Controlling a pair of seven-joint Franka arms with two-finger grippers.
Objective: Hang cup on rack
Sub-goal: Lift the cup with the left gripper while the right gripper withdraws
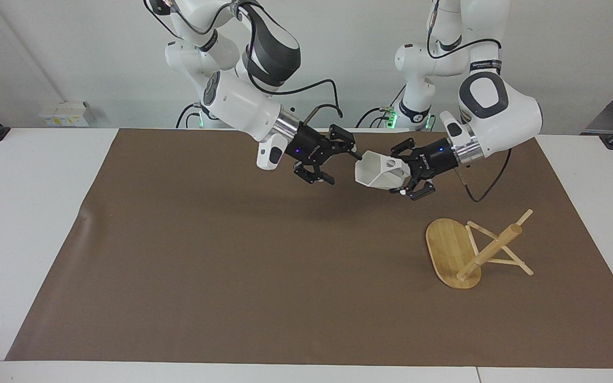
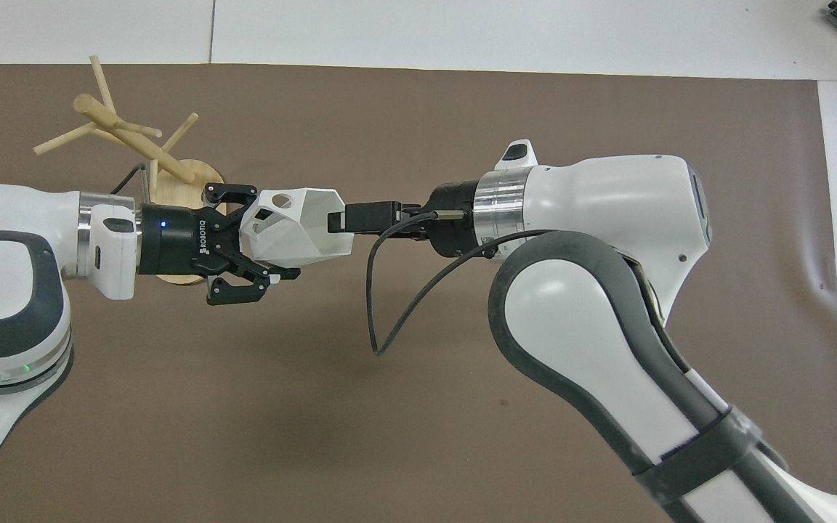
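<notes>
The white faceted cup (image 1: 375, 173) (image 2: 302, 232) hangs on its side in the air over the brown mat, its mouth toward the right arm. My left gripper (image 1: 398, 173) (image 2: 267, 240) is shut on its closed end, by the pierced handle tab. My right gripper (image 1: 346, 170) (image 2: 338, 219) is open in front of the cup's mouth, holding nothing, with one fingertip close to the rim. The bamboo rack (image 1: 477, 252) (image 2: 124, 134) sits on the mat farther from the robots, toward the left arm's end. Its post shows at a slant, and the left gripper covers part of its base in the overhead view.
The brown mat (image 1: 232, 255) covers most of the white table (image 1: 24, 223). A black cable (image 2: 382, 312) loops down from the right wrist. Small white boxes (image 1: 64, 113) stand at the table's robot-side edge, toward the right arm's end.
</notes>
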